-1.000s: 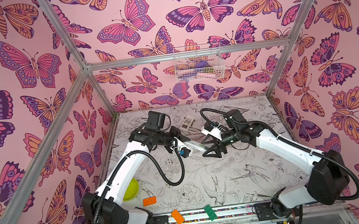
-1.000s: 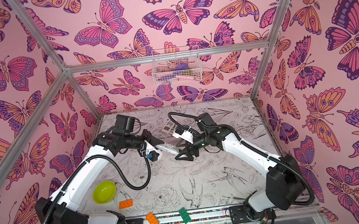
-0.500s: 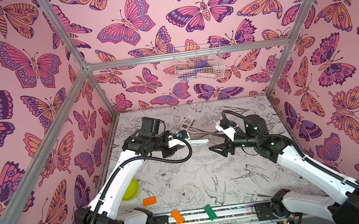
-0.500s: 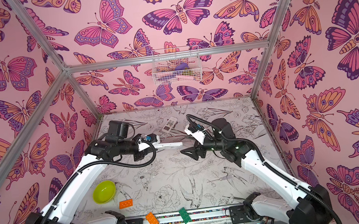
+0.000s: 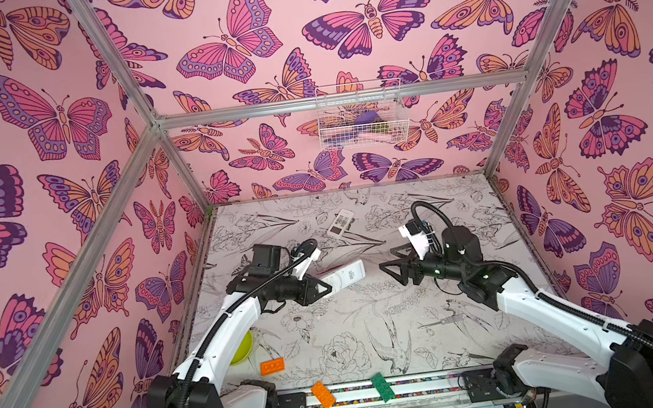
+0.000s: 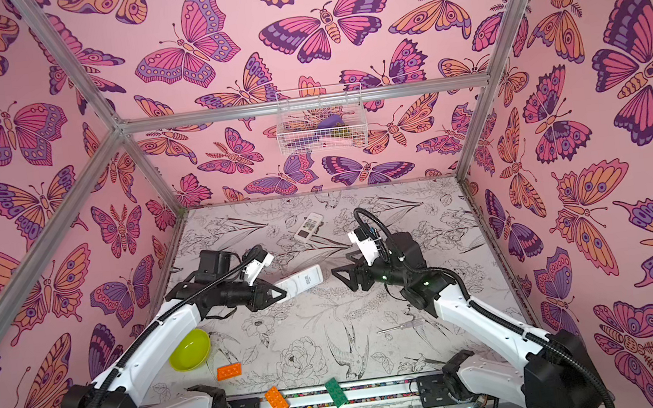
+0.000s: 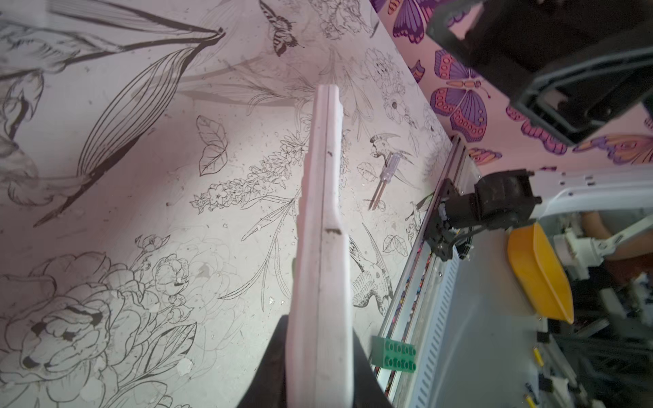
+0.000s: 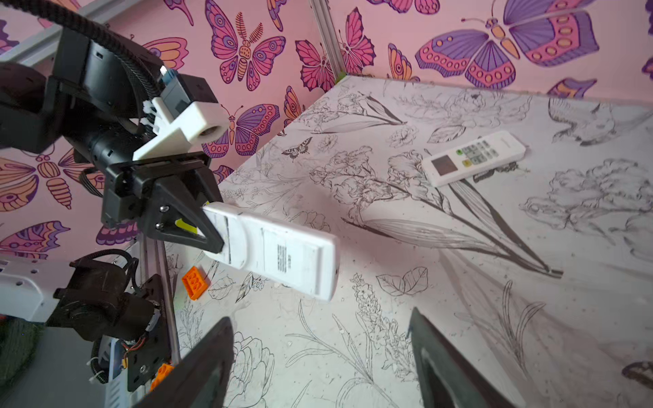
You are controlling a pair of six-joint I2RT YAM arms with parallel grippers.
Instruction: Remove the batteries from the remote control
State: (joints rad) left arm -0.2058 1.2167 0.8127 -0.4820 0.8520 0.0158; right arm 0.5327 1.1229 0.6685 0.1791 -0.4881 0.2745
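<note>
Left of centre in both top views, the left end effector [image 5: 327,290] pinches one end of a white remote control [image 5: 346,274], holding it clear above the bench [image 5: 331,332]. Its batteries are hidden inside. Right of centre, the right end effector [image 5: 389,264] stands spread and empty, facing the remote's free end but apart from it.

Here's the white remote control [image 5: 345,275], up off the table, one end pinched in the left gripper [image 5: 325,289], its long body sticking out roughly level toward the middle, plain back with a printed label turned up. And there's a second remote [image 5: 341,222], white too, lying flat near the back wall, buttons and screen facing up, well apart from the first
</note>
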